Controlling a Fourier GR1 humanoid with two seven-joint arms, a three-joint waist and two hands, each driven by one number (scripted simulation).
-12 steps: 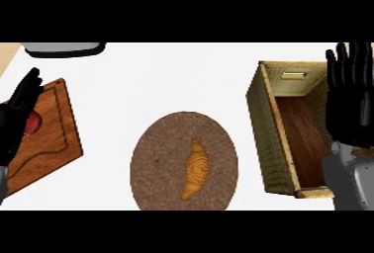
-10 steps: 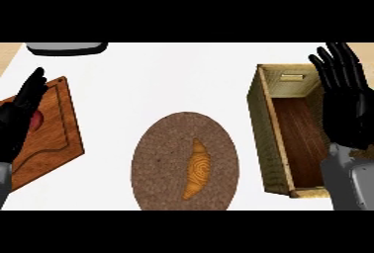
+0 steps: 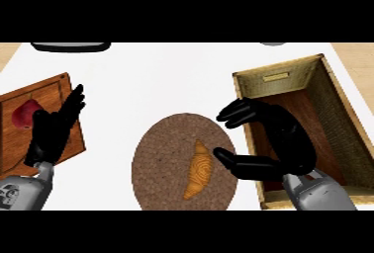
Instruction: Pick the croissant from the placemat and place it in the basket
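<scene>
Right hand fingers spread, thumb beside croissant on placemat, holding nothing. Left hand fingers straight, over cutting board. Basket right; white table.

Croissant is lying on placemat, at the tabletop centre. Basket is being kept right of the placemat; cutting board, bearing a fruit, is being kept left.

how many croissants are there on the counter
1. The croissant lies on the round brown placemat, just left of the right hand. The hand covers part of the basket, so its floor is not all visible.
</scene>
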